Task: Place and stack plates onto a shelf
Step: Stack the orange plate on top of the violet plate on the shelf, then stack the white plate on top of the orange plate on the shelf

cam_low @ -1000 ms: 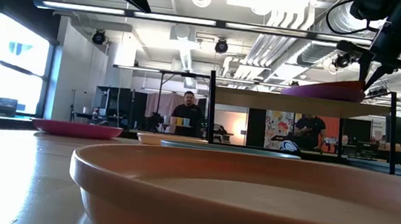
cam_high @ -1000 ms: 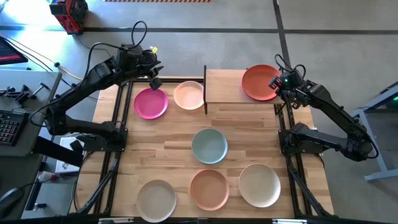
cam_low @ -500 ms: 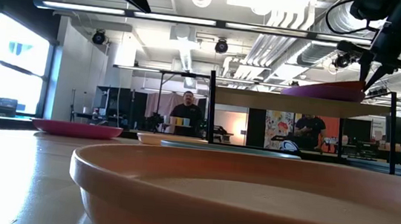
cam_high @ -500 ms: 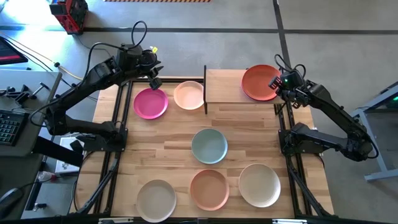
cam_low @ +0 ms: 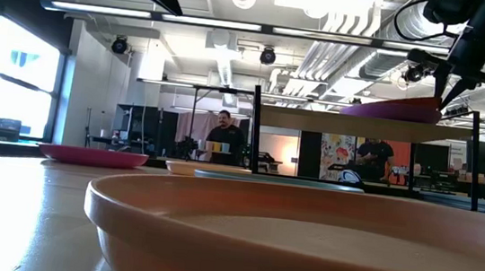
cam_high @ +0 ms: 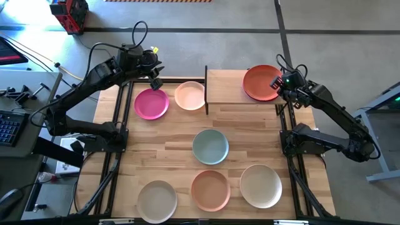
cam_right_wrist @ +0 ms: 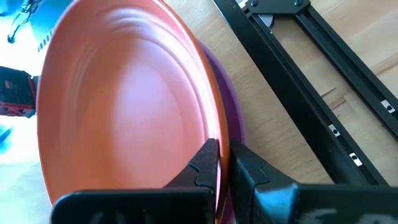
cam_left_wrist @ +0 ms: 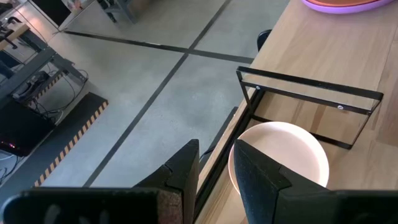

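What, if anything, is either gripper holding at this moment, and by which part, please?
The right gripper pinches the orange-red plate by its rim, atop the purple plate on the shelf. The left gripper holds nothing.

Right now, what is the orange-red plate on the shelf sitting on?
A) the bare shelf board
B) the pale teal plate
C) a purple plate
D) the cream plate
C: in the right wrist view a purple plate edge shows under the orange-red plate, with the right gripper pinched on the rim; both lie on the shelf.
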Tool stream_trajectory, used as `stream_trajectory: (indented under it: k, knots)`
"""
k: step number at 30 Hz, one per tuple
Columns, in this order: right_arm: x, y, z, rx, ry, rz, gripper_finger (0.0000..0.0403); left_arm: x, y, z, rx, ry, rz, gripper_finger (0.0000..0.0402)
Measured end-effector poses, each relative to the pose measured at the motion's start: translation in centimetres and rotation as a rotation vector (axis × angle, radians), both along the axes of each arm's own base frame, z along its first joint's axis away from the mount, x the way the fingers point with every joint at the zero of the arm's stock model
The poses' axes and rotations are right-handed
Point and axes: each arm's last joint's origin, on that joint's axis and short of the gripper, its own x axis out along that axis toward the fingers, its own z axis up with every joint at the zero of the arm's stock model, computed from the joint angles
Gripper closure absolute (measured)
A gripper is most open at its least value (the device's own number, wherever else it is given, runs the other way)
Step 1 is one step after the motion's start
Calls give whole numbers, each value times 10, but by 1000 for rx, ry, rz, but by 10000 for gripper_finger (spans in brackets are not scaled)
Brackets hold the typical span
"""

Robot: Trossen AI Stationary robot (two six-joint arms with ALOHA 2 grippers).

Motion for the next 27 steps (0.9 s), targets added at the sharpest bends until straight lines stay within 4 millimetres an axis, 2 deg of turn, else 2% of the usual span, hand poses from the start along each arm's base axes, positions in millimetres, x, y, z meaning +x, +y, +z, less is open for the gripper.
stream_trajectory:
  k: [9, 13, 21, 27]
  knots:
    - [-1, 0, 0, -15, 31, 11, 303, 0, 0, 0, 0, 1, 0, 312]
    - [-3, 3, 3, -33, 23, 18, 277, 0, 0, 0, 0, 0, 0, 312]
    - [-14, 16, 11, -99, -7, 36, 265, 0, 0, 0, 0, 0, 0, 312]
    - [-19, 27, 17, -140, -27, 175, 265, 0, 0, 0, 0, 0, 0, 312]
